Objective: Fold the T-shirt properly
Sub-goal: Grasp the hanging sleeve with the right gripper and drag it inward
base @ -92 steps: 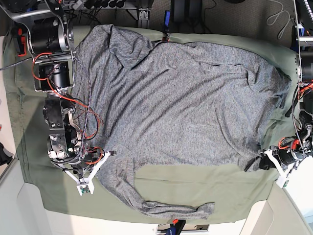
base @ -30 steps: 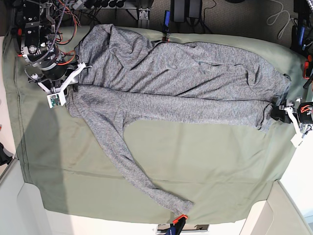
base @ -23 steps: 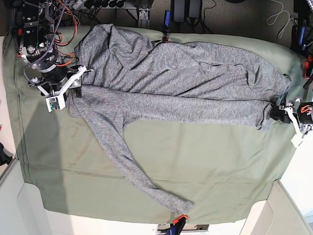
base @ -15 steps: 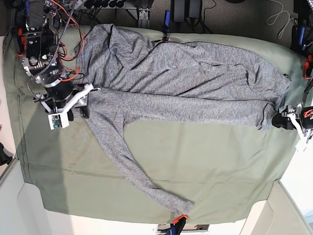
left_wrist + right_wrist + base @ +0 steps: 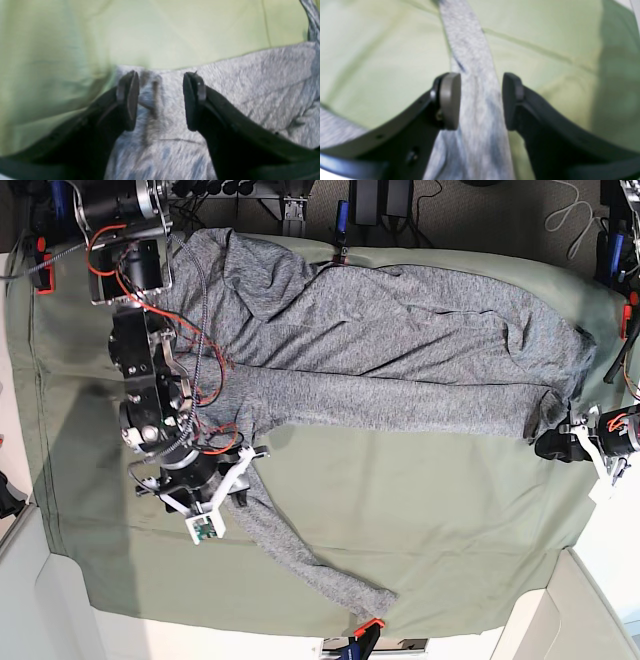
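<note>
1. Since half a second ago, right gripper (image 5: pixel 232 492) has travelled down the T-shirt (image 5: pixel 380 350) sleeve on the green cloth (image 5: pixel 430 520).
2. Left gripper (image 5: pixel 160 100) stands open over the hem corner.
3. Right gripper (image 5: pixel 480 100) is open, straddling the sleeve.

Plenty of bare green cloth (image 5: pixel 430 510) below the folded T-shirt (image 5: pixel 400 350), so a tool can pass there freely. The long sleeve (image 5: pixel 300 555) cuts diagonally across the lower left, and the right arm (image 5: pixel 150 380) crowds that side.
</note>
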Tool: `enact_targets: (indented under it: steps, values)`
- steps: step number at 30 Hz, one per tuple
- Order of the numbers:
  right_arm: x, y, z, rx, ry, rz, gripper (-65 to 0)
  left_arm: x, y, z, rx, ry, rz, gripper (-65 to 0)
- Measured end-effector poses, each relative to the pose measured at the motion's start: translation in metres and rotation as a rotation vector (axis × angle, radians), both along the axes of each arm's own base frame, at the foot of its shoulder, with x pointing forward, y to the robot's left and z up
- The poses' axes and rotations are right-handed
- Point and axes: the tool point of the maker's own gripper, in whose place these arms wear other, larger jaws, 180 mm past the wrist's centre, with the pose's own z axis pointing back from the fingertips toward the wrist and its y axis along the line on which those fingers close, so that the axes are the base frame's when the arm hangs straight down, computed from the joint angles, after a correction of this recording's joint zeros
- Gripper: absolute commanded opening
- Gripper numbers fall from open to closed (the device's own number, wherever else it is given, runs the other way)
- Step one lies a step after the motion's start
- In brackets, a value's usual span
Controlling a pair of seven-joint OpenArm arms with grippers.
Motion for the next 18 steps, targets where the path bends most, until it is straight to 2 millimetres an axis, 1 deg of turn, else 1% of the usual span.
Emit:
enact_targets:
  steps: [1, 3, 5, 7, 9, 11, 14, 18]
  values:
    - [0.007, 0.000, -0.005, -0.037, 0.008, -0.003, -31.5, 0.000, -0.002, -0.002, 0.000, 0.003, -0.004, -33.6]
    - [0.019, -0.009, -0.019, -0.114, 0.035, -0.036, -28.4, 0.000, -0.005, -0.005, -0.002, 0.006, -0.006, -33.6]
    - [0.026, -0.010, -0.030, -0.134, 0.066, -0.033, -27.4, -0.001, -0.004, -0.004, 0.001, 0.007, -0.006, -33.6]
    - [0.028, -0.012, -0.042, -0.140, 0.105, -0.029, -27.4, -0.001, -0.003, -0.004, 0.002, 0.008, -0.005, -33.6]
    - [0.024, -0.007, -0.054, -0.156, 0.142, 0.011, -27.4, 0.000, -0.004, -0.004, -0.001, 0.007, -0.006, -33.6]
    - [0.021, -0.004, -0.060, -0.166, 0.152, 0.026, -27.4, -0.001, -0.004, -0.004, 0.000, 0.008, -0.006, -33.6]
    - [0.020, 0.002, -0.061, -0.124, 0.161, 0.026, -27.4, -0.001, -0.003, -0.004, 0.002, 0.008, -0.006, -33.6]
    - [0.020, 0.002, -0.061, -0.118, 0.162, 0.025, -27.4, -0.001, -0.003, -0.004, 0.001, 0.008, -0.006, -33.6]
